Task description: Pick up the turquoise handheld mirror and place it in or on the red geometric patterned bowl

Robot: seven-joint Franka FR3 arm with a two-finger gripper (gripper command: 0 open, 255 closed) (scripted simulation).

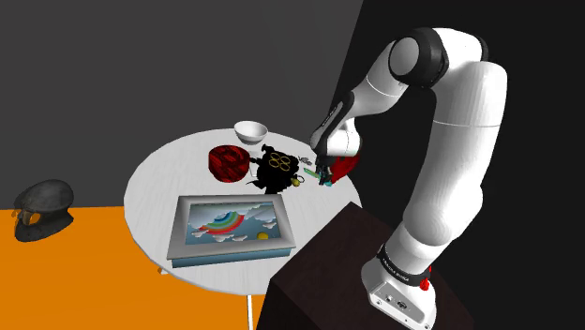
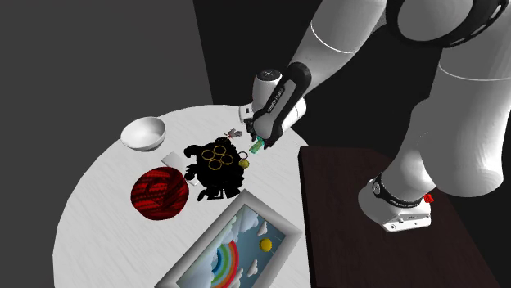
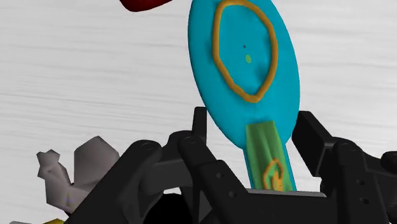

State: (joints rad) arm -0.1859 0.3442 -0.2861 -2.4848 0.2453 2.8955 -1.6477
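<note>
black two-finger gripper (image 3: 253, 127) part-open, straddling turquoise oval handheld mirror (image 3: 245, 63) at its neck | mirror lying on white round table (image 1: 150, 187)

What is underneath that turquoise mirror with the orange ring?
The white table shows around the mirror, so bare tabletop is likely below. The patch directly beneath it is covered and cannot be seen.

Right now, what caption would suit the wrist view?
Black gripper straddling a turquoise handheld mirror, white table behind.
</note>
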